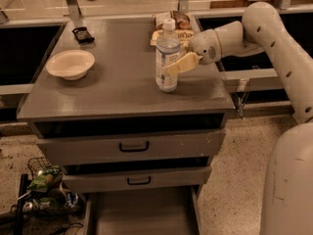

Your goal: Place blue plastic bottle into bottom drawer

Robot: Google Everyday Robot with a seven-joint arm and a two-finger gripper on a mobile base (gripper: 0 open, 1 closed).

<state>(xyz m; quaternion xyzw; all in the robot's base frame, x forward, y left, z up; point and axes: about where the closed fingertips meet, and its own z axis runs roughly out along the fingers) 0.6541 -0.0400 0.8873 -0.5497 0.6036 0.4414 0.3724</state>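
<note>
The blue plastic bottle [167, 58] is seen upright on the desk [117, 84], the pincer [182, 63] set against it at 3 o'clock, its grip impossible to tell. If loosely held, the bottle could be toppled or dropped short of the open bottom drawer [142, 214] at 6 o'clock. A bowl [70, 64] is left at 9 o'clock; a speckled floor [230, 155] is seen below.

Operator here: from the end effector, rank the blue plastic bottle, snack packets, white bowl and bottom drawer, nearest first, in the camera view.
The end effector sits at the bottle's camera-right side.
1. blue plastic bottle: right against it.
2. snack packets: just behind, tabletop rear.
3. white bowl: across the top, camera-left.
4. bottom drawer: open, far below.
</note>
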